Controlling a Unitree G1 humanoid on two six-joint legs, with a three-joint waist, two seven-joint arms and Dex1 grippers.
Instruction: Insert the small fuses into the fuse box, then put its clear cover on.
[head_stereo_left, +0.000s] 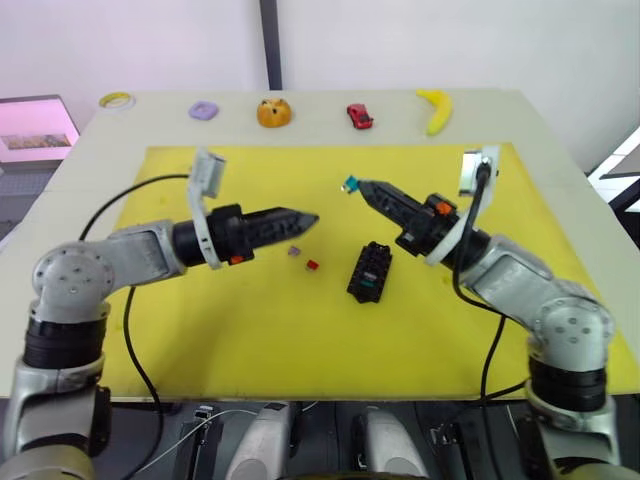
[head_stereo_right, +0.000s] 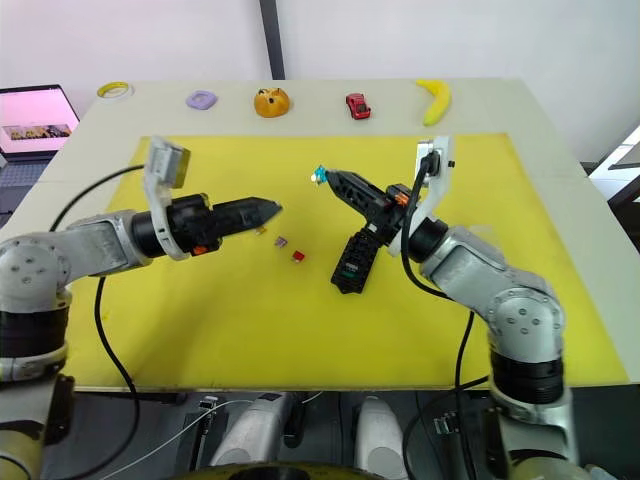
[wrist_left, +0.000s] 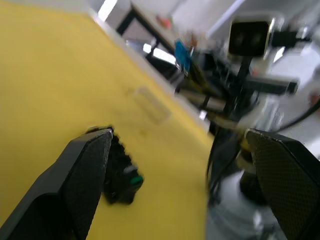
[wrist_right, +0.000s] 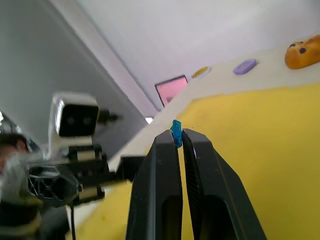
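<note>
I see the right gripper (wrist_right: 176, 136) raised above the yellow mat (head_stereo_left: 240, 330), clenched on a blue fuse (wrist_right: 176, 126) that sticks out past its fingertips. In the head views that fuse (head_stereo_left: 350, 184) sits at the gripper tip, up off the mat and beyond the far end of the fuse box (head_stereo_left: 370, 271).

The fuse box lies flat on the mat near its middle, long axis running roughly away from me with a slight slant. A green fuse (head_stereo_left: 366, 283) shows in one slot toward its near end; the other slots I cannot read.

The left gripper (wrist_left: 185, 165) hovers to the left of the box, pointing toward the right gripper. In its wrist view its two fingers stand wide apart with nothing between them, so I log it as released.

Two loose fuses lie on the mat between the left gripper tip and the box: a grey-purple fuse (head_stereo_left: 294, 251) and, just beside it toward the box, a red fuse (head_stereo_left: 312, 265). Neither touches the box.

The cover (wrist_left: 150, 104) shows in the left wrist view as a faint clear rectangle lying flat on the mat beyond the box, apart from it.

Along the table's (head_stereo_left: 560, 170) far edge, off the mat, stand a tape ring (head_stereo_left: 117, 100), a purple piece (head_stereo_left: 204, 110), an orange toy (head_stereo_left: 274, 112), a red car (head_stereo_left: 359, 116) and a banana (head_stereo_left: 436, 109).
</note>
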